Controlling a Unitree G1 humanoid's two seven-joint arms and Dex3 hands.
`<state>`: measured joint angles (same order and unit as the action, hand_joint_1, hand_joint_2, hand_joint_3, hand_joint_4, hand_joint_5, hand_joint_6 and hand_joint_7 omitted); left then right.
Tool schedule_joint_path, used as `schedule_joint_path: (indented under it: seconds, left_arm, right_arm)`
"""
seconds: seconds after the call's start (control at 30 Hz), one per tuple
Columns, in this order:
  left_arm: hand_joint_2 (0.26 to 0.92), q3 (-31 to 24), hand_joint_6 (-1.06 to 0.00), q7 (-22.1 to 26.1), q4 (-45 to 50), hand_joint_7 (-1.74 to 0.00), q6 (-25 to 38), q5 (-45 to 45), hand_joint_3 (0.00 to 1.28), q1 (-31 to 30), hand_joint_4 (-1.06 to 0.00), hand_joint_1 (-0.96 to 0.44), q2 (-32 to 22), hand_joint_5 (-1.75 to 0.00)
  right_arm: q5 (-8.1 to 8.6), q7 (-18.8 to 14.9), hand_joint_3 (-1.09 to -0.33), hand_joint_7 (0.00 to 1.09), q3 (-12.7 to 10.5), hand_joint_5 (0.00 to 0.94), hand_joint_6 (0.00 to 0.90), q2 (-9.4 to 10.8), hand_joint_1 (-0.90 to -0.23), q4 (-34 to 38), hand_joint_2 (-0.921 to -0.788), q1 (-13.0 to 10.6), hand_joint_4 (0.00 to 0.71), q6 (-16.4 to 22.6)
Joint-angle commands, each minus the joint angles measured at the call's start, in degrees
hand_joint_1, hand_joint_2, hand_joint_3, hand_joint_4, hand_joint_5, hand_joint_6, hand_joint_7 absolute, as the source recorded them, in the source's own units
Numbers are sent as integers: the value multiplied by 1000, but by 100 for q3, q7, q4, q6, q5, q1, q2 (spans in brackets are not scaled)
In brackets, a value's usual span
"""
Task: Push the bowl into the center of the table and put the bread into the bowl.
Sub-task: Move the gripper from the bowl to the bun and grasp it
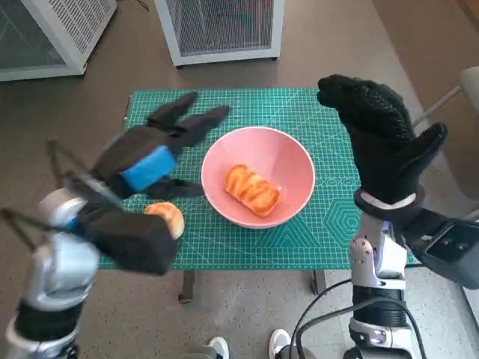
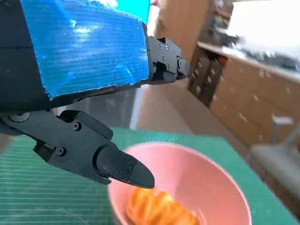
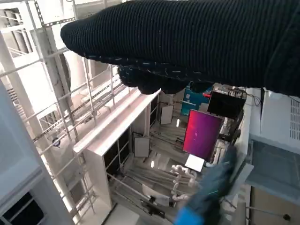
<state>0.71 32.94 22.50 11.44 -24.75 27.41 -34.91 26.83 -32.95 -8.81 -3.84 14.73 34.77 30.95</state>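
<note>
While the pink bowl (image 1: 258, 176) sits near the middle of the green cutting mat (image 1: 329, 217) on the bench, a glazed bread piece (image 1: 252, 189) lies inside it. Just beside the bowl, toward the left hand (image 1: 153, 153), a round bun (image 1: 166, 218) rests on the mat. That hand hovers with fingers (image 2: 124, 168) spread, holding nothing. Raised beyond the bowl's other side, the right hand (image 1: 378, 134) is open too.

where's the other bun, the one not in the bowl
In the head view the round bun lies on the green mat, left of the pink bowl, partly under the left hand.
</note>
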Motion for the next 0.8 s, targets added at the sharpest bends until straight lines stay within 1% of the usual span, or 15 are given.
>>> schedule_joint_path:
  seconds: [0.03,0.07,0.17,0.27,0.43,0.63,0.67,0.8]
  left_arm:
    - [765,-324,-193,273,295,-65,273,124,5,-432,-11,-259,-353,-5]
    - [755,-395,-195,360,314,-65,321,154,6,-534,-13,-234,-461,-5]
    - [709,-497,-202,565,362,-61,471,234,3,-709,-9,-84,-663,-3]
    - [698,-544,-203,774,408,-55,659,319,2,-848,-4,-10,-828,-1]
    - [693,-520,-195,954,439,-37,869,435,2,-991,0,99,-961,1]
    - [696,-469,-189,1084,403,-25,980,602,4,-1089,1,147,-1016,1]
    - [697,-425,-190,1055,384,-21,962,594,4,-1129,1,157,-996,1]
    - [698,-228,-187,903,317,-15,905,444,4,-1221,-7,125,-946,-3]
  right_arm:
    - [20,2,-346,479,-19,3,153,-6,-494,-4,-921,-114,271,-84]
    - [21,-6,-345,479,-22,3,153,-6,-494,2,-921,-114,271,-81]
    - [31,-19,-343,477,-33,4,151,-13,-495,14,-921,-110,273,-85]
    - [31,-33,-341,476,-45,5,151,-14,-495,51,-921,-95,275,-64]
    - [54,-61,-340,472,-73,4,150,-29,-490,100,-921,-68,276,-57]
    - [61,-79,-341,469,-81,4,152,-32,-485,136,-921,-35,276,-60]
    - [60,-75,-343,467,-74,3,152,-31,-484,125,-921,-38,276,-78]
    - [71,-79,-344,466,-63,2,153,-36,-484,81,-921,-65,275,-135]
